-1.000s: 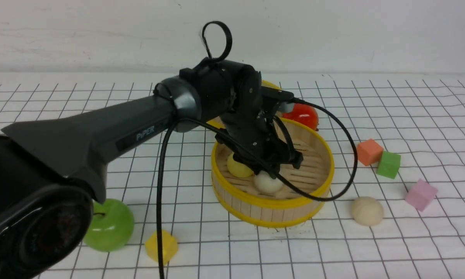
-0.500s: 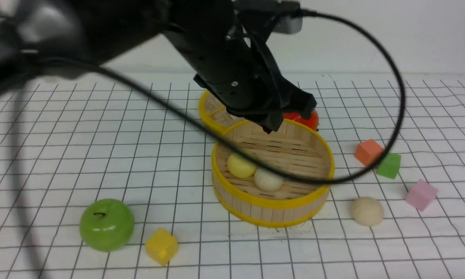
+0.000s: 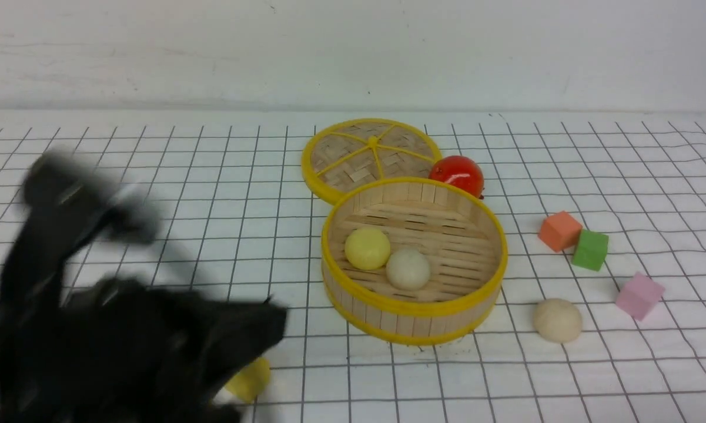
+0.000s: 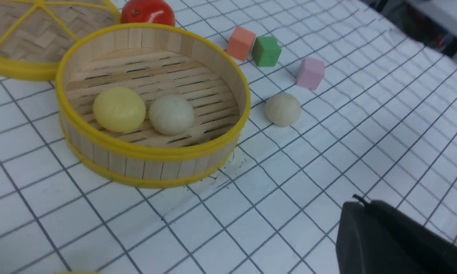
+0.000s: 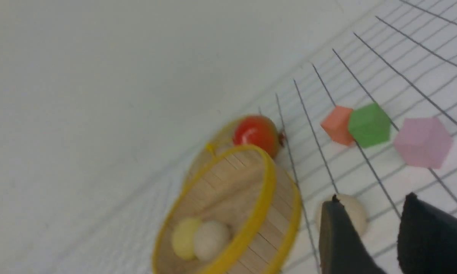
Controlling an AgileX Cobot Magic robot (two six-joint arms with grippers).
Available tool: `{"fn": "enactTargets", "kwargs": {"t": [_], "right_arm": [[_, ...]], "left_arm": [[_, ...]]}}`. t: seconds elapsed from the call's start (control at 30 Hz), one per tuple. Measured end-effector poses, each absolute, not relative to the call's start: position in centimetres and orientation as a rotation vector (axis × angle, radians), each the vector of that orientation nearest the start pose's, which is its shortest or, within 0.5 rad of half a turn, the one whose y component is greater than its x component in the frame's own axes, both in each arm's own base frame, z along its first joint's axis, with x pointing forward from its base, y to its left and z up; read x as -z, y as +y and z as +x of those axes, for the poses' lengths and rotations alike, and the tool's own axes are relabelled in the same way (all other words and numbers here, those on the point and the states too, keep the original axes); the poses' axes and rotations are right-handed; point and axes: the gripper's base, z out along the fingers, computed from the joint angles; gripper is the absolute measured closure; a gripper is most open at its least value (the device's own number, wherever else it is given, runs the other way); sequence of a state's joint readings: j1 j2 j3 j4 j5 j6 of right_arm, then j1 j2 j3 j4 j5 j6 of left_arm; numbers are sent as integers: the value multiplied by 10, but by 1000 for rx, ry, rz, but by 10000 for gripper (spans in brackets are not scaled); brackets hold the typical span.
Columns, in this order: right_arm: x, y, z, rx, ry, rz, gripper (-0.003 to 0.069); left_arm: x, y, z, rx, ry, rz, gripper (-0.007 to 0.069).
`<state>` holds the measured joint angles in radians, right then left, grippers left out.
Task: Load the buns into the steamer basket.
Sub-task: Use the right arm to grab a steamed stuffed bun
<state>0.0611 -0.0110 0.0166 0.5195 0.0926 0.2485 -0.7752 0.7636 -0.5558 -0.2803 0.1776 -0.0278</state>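
Note:
The steamer basket [image 3: 414,306] stands mid-table with a pale yellow bun [image 3: 367,248] and a cream bun [image 3: 408,268] touching on its slatted floor. A third bun [image 3: 557,319] lies on the cloth just right of the basket. My left arm is a dark blur at the near left, and its gripper [image 4: 359,203] is shut and empty, well clear of the basket [image 4: 152,152]. The right gripper [image 5: 372,199] is open above the cloth. The loose bun [image 5: 352,215] shows partly behind one of its fingers [image 5: 336,228], not between them.
The flat woven lid [image 3: 370,155] lies behind the basket, with a red fruit [image 3: 457,174] beside it. Orange [image 3: 559,231], green [image 3: 590,249] and pink [image 3: 639,295] cubes sit at the right. A yellow cube [image 3: 250,379] peeks out from under my left arm.
My left arm has lifted out of the basket and swung back to the near left, leaving the cream bun beside the yellow one. Its jaws have closed.

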Motion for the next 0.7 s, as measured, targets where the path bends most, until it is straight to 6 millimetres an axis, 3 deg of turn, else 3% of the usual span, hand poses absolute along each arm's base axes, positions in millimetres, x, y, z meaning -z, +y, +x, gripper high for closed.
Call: {"fn": "enactTargets", "kwargs": {"t": [0.07, 0.2, 0.27, 0.3, 0.33, 0.47, 0.57, 0.6, 0.7], "right_arm": [[-211, 9, 55, -700, 1523, 506, 451], [-271, 22, 67, -628, 1768, 305, 573], [-291, 28, 87, -548, 1972, 171, 620], [-290, 29, 92, -542, 2027, 156, 629], [-301, 32, 108, -497, 2133, 78, 648], [-302, 40, 168, -446, 2446, -49, 659], [-286, 45, 218, -438, 2596, -62, 659], [-283, 45, 220, -438, 2609, -60, 659], [-262, 48, 262, -432, 2708, -47, 657]], "left_arm": [[-299, -105, 101, 814, 1847, 438, 638], [-273, -81, 82, 856, 1758, 350, 638], [-268, -78, 79, 853, 1748, 350, 638], [-268, -78, 79, 854, 1747, 350, 638], [-266, -78, 79, 842, 1747, 362, 638], [-265, -78, 79, 819, 1744, 391, 638], [-264, -78, 78, 815, 1752, 399, 638], [-264, -78, 78, 815, 1753, 400, 638], [-263, -78, 78, 815, 1764, 406, 638]]}}
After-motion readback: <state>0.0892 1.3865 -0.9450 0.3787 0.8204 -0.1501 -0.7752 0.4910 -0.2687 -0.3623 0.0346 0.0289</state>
